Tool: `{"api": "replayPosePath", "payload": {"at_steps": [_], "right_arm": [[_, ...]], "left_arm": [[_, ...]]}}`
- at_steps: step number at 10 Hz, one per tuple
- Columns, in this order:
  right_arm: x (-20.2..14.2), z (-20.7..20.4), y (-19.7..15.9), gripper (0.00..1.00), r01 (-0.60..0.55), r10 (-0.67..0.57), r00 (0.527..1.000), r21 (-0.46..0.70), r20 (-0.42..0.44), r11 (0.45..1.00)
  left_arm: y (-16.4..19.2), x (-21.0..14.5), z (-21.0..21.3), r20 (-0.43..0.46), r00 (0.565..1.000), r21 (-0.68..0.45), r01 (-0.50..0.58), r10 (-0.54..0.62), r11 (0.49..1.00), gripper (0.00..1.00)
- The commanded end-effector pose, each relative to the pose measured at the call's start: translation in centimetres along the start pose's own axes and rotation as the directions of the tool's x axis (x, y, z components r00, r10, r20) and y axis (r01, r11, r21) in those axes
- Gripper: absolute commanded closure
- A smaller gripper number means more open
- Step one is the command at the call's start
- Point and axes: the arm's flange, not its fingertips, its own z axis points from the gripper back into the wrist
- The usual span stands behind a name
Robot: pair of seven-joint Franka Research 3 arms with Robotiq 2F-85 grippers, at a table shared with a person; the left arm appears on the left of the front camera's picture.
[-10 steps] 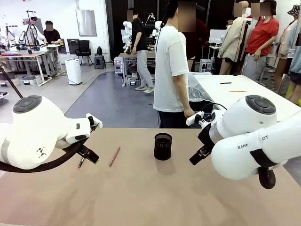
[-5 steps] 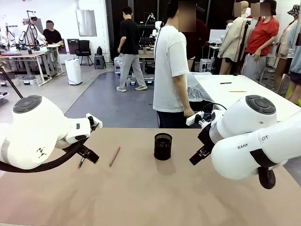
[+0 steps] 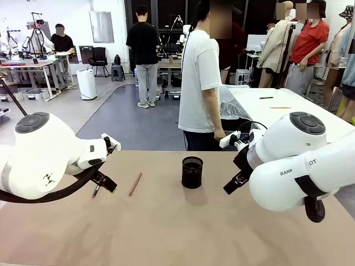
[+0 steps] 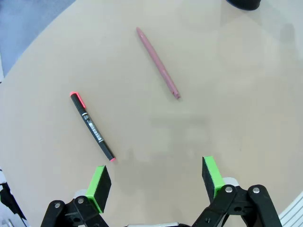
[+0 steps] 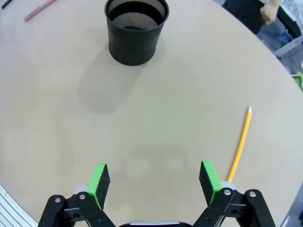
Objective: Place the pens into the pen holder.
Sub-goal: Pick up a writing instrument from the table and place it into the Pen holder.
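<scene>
The black mesh pen holder (image 3: 192, 172) stands upright mid-table; it also appears in the right wrist view (image 5: 136, 31). A reddish-brown pen (image 3: 135, 184) (image 4: 158, 69) lies to its left. The dark pen with a pink-red end (image 4: 93, 126) lies near my left arm, its tip peeking out (image 3: 95, 192). On the right lies a yellow-orange pencil (image 5: 239, 145). My left gripper (image 4: 157, 183) hangs open above the table, the dark pen just ahead of its left finger. My right gripper (image 5: 155, 183) is open too, the pencil just beyond its right finger. Nothing is held.
A person in a white T-shirt (image 3: 202, 77) stands at the table's far edge, hand (image 3: 219, 133) near it. The holder's base (image 4: 243, 4) shows at the left wrist view's top edge. Tan tabletop (image 3: 177, 233) lies between the arms.
Neither arm nor any pen has moved. A person in black far behind walked left; the person at the table shifted slightly.
</scene>
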Motion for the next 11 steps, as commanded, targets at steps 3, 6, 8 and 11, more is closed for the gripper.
{"api": "replayPosePath", "payload": {"at_steps": [3,6,8,11], "right_arm": [[0.1,0.0,0.8,0.0,0.002,0.0,1.0,0.115,-0.019,0.993],[0.8,2.0,1.6,0.0,-0.017,0.016,1.0,0.269,0.005,0.963],[2.5,6.1,1.2,0.0,-0.042,0.035,0.999,0.363,0.026,0.931],[4.5,11.8,-1.8,0.0,-0.093,0.072,0.995,0.382,0.068,0.92]], "left_arm": [[-0.7,0.9,2.7,-0.056,0.995,-0.15,0.071,-0.08,0.986,0.0],[-0.4,2.2,6.1,0.03,0.993,-0.337,0.116,-0.112,0.934,0.0],[1.1,2.8,8.8,0.165,0.978,-0.447,0.19,-0.128,0.874,0.0],[4.5,3.2,12.7,0.25,0.949,-0.407,0.284,-0.193,0.868,0.0]]}}
